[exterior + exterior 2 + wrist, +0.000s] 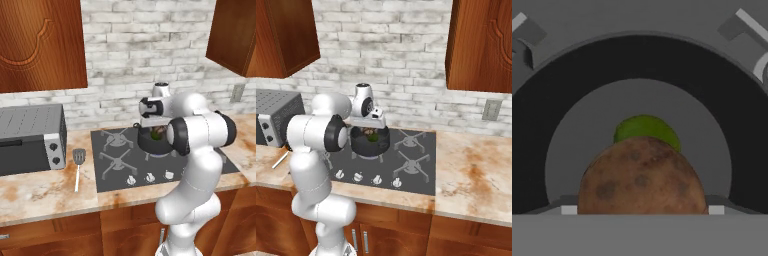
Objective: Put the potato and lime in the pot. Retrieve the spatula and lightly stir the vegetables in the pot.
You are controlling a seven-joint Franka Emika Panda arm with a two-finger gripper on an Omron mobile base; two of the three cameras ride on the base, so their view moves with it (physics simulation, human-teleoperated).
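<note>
My gripper (642, 210) hangs over the mouth of the dark pot (639, 60), shut on the brown spotted potato (642, 175), whose sides meet both fingertips. Beneath the potato, the green lime (646, 129) lies on the pot's grey floor, half hidden by it. In the left base view the hand (152, 112) sits just above the pot (145, 142) on the hob's centre burner. The spatula (78, 167) lies on the counter left of the hob, grey slotted head away from me. In the right base view the pot (370, 145) stands under the hand (367, 116).
A black hob (117, 160) with knobs along its front edge carries the pot. A grey toaster oven (30, 137) stands at the left, close to the spatula. Wooden cabinets hang overhead on both sides. Bare counter (476, 180) stretches to the hob's right.
</note>
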